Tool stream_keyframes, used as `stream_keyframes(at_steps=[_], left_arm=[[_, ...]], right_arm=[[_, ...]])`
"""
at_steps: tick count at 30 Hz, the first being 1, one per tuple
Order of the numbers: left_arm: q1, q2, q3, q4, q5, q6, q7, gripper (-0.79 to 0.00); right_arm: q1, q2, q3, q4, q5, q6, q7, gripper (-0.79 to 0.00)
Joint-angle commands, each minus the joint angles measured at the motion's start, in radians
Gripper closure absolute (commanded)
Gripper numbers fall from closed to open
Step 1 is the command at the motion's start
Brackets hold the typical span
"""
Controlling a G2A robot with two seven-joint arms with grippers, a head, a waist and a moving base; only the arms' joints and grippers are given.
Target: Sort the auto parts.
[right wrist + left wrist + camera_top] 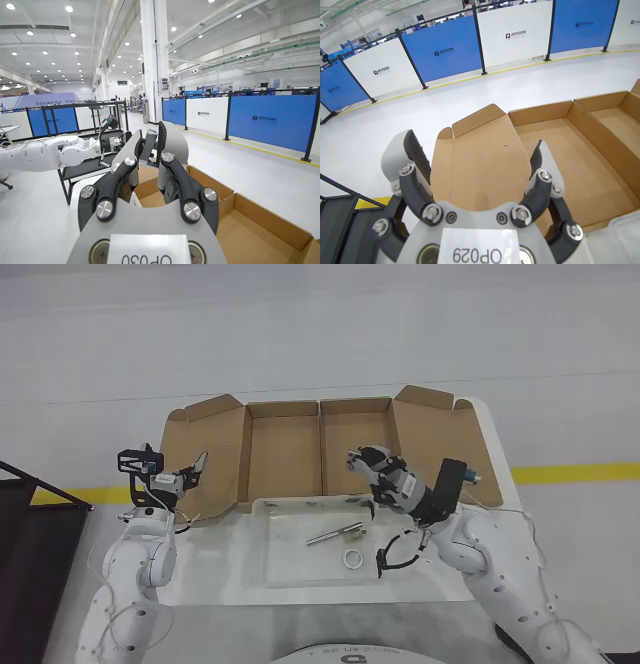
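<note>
My right gripper point(149, 140) is shut on a small flat grey metal part point(147, 147). In the top view this gripper point(361, 458) hangs above the right compartment point(356, 432) of the open cardboard box. My left gripper point(476, 143) is open and holds nothing; it sits over the box's left flap point(477, 162), where the top view also has it point(192, 471). In front of the box a clear plastic tray point(272, 564) holds a metal rod point(335, 532) and a white ring point(353, 558).
The box's left compartment point(285, 454) is bare inside, and its outer flaps are spread open. A black metal cart point(30, 514) stands off the table's left edge. Blue and white fence panels point(495, 40) enclose the floor beyond.
</note>
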Motion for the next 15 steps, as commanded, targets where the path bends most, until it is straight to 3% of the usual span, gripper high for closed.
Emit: stream_keyframes(at_steps=[1, 7, 12, 15], left_arm=[[0.0, 0.0, 0.0, 0.0, 0.0, 0.0, 0.0, -0.785], [0.0, 0.0, 0.0, 0.0, 0.0, 0.0, 0.0, -0.785], [0.0, 0.0, 0.0, 0.0, 0.0, 0.0, 0.0, -0.785], [0.0, 0.0, 0.0, 0.0, 0.0, 0.0, 0.0, -0.785]], right_arm=[[0.002, -0.002, 0.016, 0.017, 0.007, 0.052, 0.01, 0.0], [0.025, -0.006, 0.093, 0.126, 0.152, 0.12, 0.069, 0.0], [0.092, -0.008, 0.114, 0.256, 0.286, 0.211, 0.375, 0.0], [0.134, -0.014, 0.102, 0.316, 0.342, 0.237, 0.466, 0.0]])
